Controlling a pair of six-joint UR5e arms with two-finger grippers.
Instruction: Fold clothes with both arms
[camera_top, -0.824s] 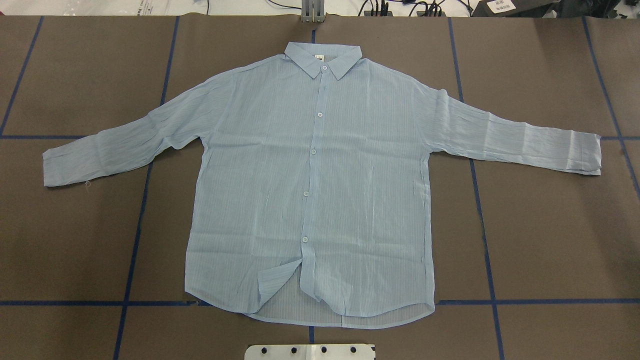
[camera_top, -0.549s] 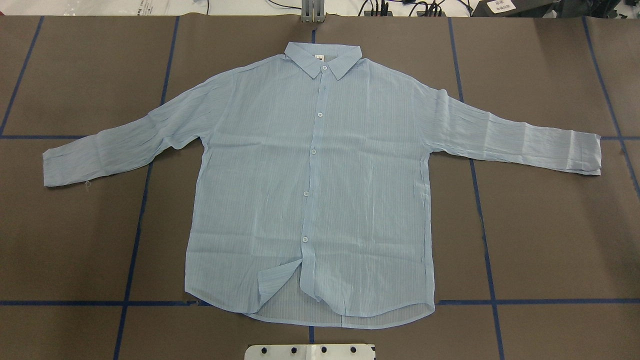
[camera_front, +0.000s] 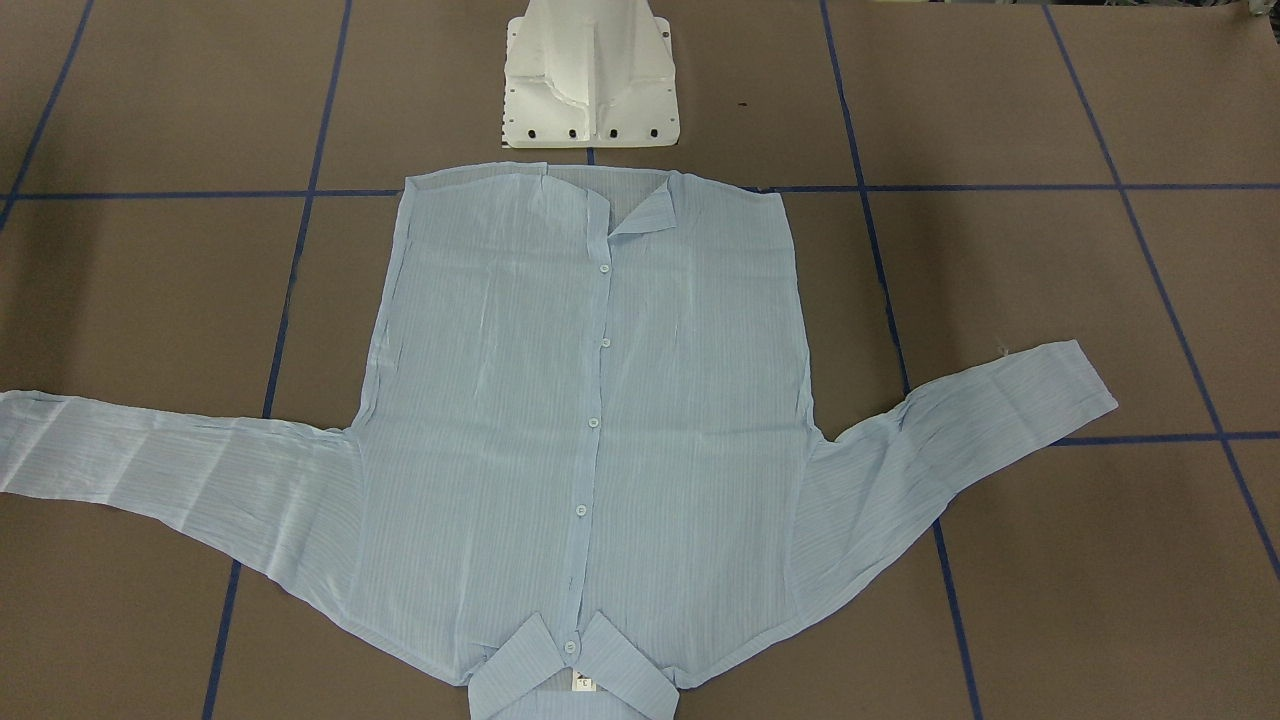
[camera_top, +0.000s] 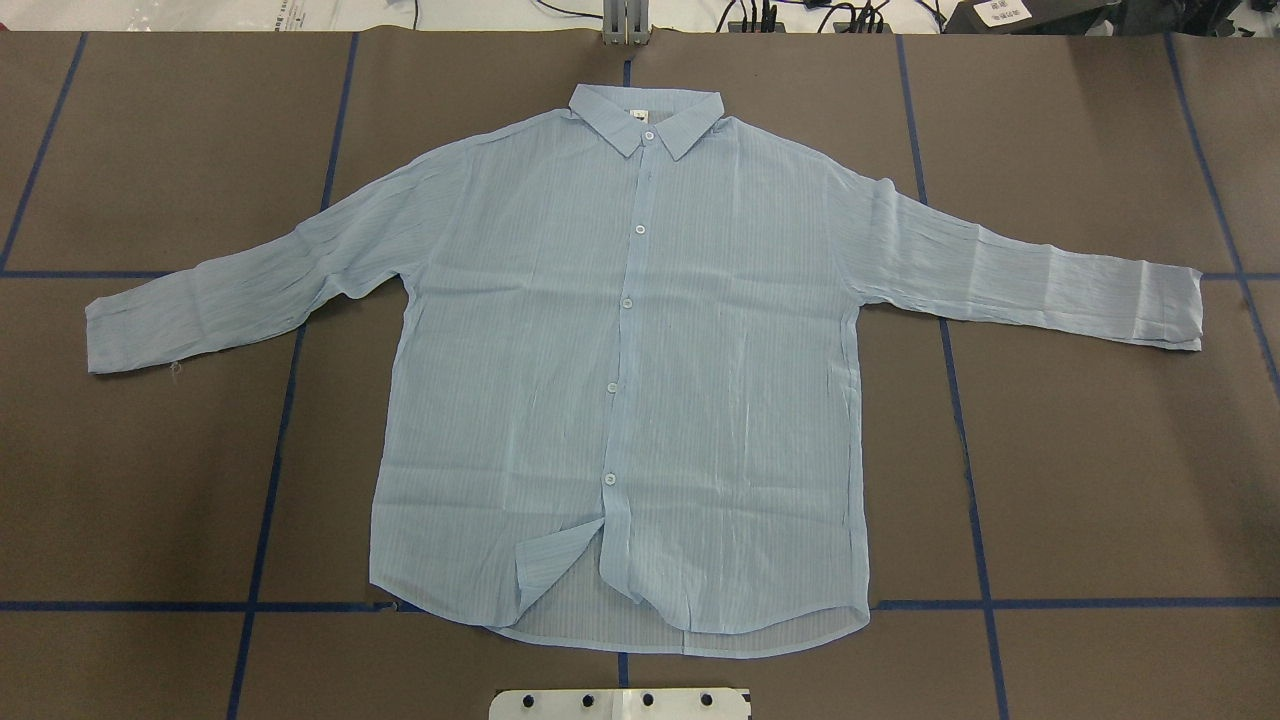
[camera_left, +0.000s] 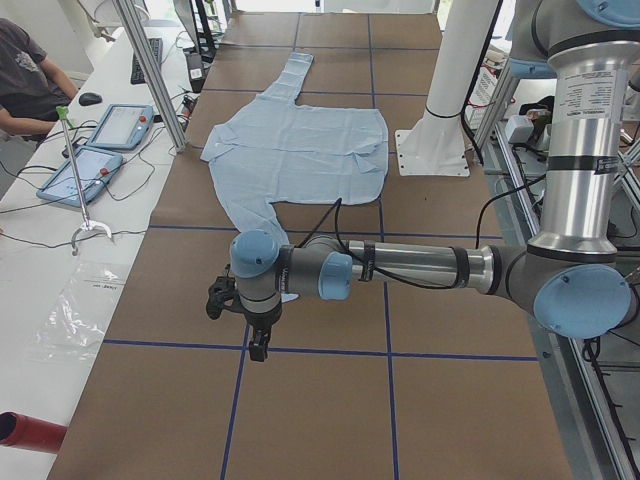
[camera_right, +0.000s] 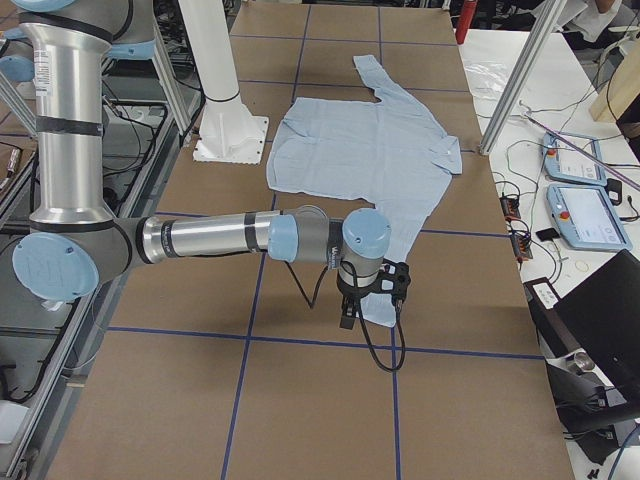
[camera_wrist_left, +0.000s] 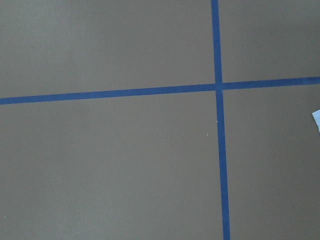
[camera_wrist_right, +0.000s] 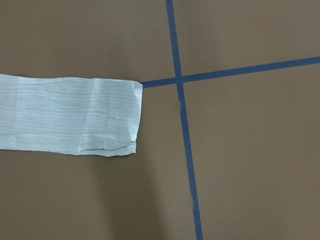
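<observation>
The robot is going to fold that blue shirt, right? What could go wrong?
The shirt is thin and lies flat on the table, so a pinch might catch only one layer or slip off. The turned-back corner at the bottom hem could get folded in as a crease. The left wrist camera catches just a sliver of the cuff, so the left gripper may be poorly lined up for its grab.

1. Flat on the table (camera_top: 1100, 450), midway across: shirt (camera_top: 620, 380), collar (camera_top: 645, 115) farthest from the pedestal (camera_front: 590, 80), hem (camera_top: 680, 640) nearest it.
2. Out to either side: sleeves (camera_top: 250, 290).
3. Above the table just beyond the left cuff (camera_top: 110, 335): left gripper (camera_left: 250, 325).
4. Over the end of the right cuff (camera_top: 1175, 310): right gripper (camera_right: 372, 300).
</observation>
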